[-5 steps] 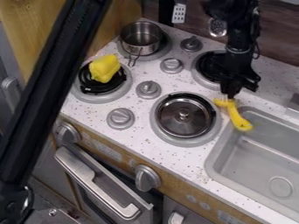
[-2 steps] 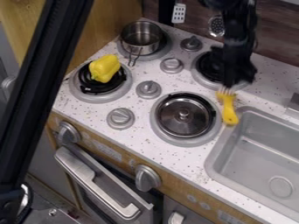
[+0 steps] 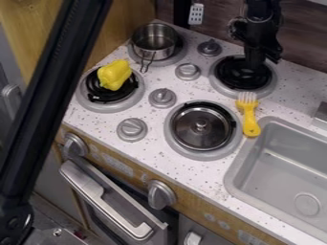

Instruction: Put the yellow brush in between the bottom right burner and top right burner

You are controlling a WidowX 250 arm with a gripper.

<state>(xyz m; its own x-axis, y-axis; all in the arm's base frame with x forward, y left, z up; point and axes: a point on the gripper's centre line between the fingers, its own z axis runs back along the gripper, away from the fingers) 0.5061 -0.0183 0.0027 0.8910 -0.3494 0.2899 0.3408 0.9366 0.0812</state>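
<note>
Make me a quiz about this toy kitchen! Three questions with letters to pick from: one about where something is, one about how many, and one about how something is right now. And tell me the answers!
1. Where is the yellow pepper?
A) in the sink
B) on a burner
C) on the floor

2. How many burners are there?
A) two
B) six
C) four

3. How is the yellow brush now?
A) lying free
B) held by the gripper
C) standing on end

Answers:
1. B: the pepper sits on the black coils of the front left burner.
2. C: one has the pepper, one the pot, one the round lid, and one is below the gripper.
3. A: it lies on its side of the lid, apart from the gripper.
</note>
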